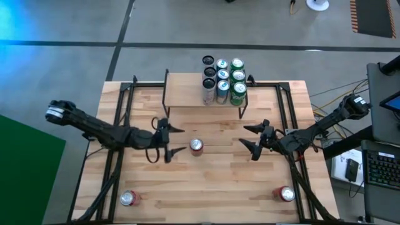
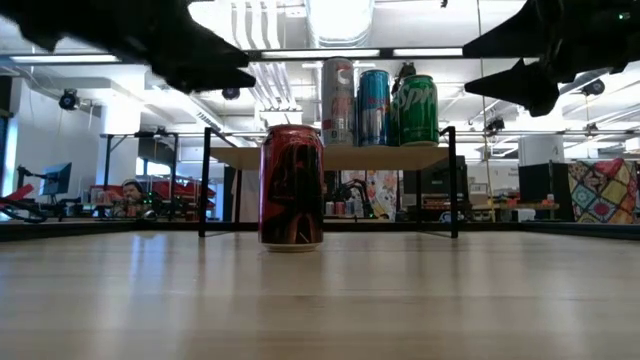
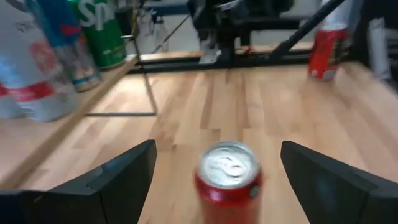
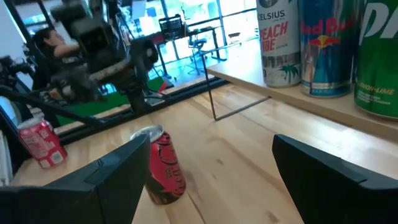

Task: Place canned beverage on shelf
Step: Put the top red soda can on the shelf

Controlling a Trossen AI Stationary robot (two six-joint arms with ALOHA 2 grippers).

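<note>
I see the red can (image 1: 196, 146) upright mid-table, at 6 o'clock from the shelf (image 1: 187, 91), well short of it. My left gripper (image 1: 175, 140) hangs just at the can's 9 o'clock, fingers spread, nothing held; the can sits just ahead of the gap, not between the tips. The right gripper (image 1: 251, 139) hovers at the can's 3 o'clock, farther off, fingers spread and empty too. Cans (image 1: 224, 81) crowd the shelf's right end. Two more red cans stand at the table's near corners (image 1: 128, 198) (image 1: 286, 194).
</note>
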